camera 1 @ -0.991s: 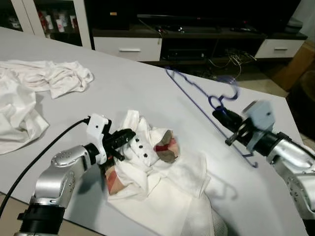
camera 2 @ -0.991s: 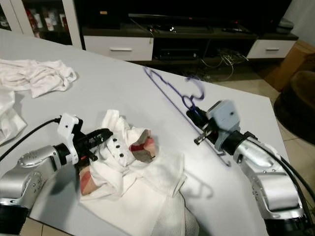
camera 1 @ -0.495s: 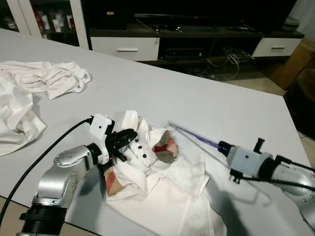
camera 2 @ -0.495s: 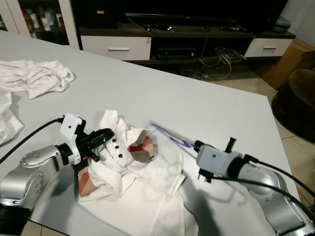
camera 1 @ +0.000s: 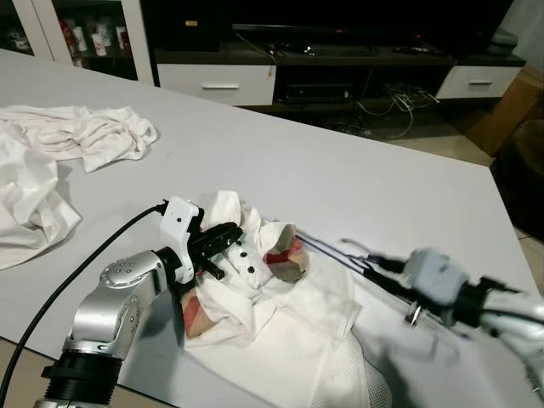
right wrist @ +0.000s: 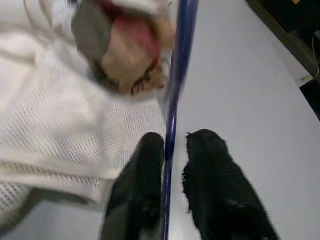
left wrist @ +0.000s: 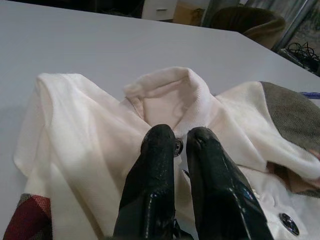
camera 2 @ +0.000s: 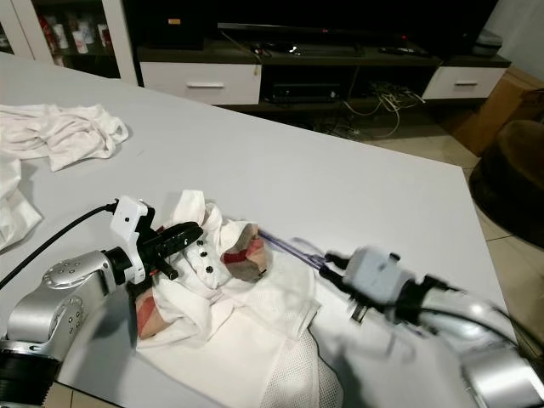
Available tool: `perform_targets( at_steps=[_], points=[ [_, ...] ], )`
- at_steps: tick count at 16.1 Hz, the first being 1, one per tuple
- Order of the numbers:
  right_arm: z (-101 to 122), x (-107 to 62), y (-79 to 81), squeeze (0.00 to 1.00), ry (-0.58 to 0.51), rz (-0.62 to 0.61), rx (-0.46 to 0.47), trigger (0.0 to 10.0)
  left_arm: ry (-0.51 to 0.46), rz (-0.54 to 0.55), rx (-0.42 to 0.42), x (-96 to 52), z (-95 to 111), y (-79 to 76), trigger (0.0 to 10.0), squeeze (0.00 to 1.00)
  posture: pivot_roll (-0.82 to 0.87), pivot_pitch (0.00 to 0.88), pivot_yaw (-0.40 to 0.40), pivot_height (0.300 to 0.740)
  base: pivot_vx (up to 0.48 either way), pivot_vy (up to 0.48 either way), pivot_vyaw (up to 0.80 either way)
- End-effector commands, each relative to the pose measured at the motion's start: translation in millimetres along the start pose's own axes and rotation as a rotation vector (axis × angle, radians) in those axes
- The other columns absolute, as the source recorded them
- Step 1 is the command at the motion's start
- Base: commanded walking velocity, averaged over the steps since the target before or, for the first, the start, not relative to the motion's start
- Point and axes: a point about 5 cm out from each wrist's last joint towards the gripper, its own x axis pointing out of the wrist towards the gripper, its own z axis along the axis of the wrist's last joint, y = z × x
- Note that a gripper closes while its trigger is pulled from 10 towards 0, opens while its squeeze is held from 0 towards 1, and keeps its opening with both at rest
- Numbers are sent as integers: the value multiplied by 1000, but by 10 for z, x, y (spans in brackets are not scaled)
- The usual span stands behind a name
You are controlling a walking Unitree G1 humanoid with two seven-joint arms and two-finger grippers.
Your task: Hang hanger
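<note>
I am pinching the collar of the white shirt [camera 1: 272, 293] at lower centre with my left end effector [left wrist: 181, 145], fingers nearly closed on the fabric, so the neck opening stays put on the bench [camera 1: 365, 183]. My right end effector [right wrist: 170, 145], at lower right, is clamping the blue hanger [right wrist: 177, 75] and pointing its tip at that collar, apparently to thread it inside.

The shirt [camera 1: 272, 293] was soft white cloth with an open-mesh lining and checked trim, the hanger [right wrist: 174, 115] smooth glossy blue, the table [camera 1: 357, 178] matt grey, the arms brushed silver metal.
</note>
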Motion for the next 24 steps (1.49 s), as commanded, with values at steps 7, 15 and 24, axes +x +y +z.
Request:
perform_targets(
  at_steps=[7, 15, 24],
  points=[
    [280, -229, -62, 192, -143, 80, 120, 10000, -24, 21, 9, -7, 37, 32, 10000, 0, -23, 58, -99, 740, 0, 0, 0],
    [494, 393, -275, 502, -311, -142, 444, 10000, -141, 79, 51, -278, 275, 299, 10000, 0, -3, 60, -112, 740, 0, 0, 0],
    [592, 1121, -13, 553, -276, -12, 578, 10000, -68, 98, 71, -537, 60, 246, 10000, 0, 71, 73, -154, 740, 0, 0, 0]
  ],
)
